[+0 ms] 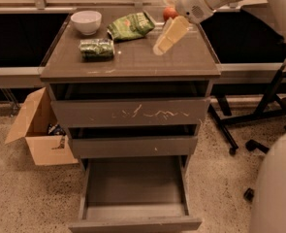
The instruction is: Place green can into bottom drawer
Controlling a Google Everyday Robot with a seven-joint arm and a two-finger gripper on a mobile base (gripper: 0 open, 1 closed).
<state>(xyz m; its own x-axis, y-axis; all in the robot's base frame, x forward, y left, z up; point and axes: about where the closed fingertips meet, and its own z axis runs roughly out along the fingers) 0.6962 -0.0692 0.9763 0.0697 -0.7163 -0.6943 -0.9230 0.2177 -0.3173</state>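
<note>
Down front, our bottom drawer [135, 181] stands open; the green can [97, 48] lies sideways on the table [147, 66].
Smooth and round, it could roll if our pale gripper [160, 48], hovering well apart from it, clips it; that gripper is wide open.

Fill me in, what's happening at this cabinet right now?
The robot arm's gripper hangs over the right side of the cabinet top, apart from the green can, which lies on its side toward the left, in front of the white bowl. The bottom drawer is pulled open with nothing in it. The can is not yet picked up.
</note>
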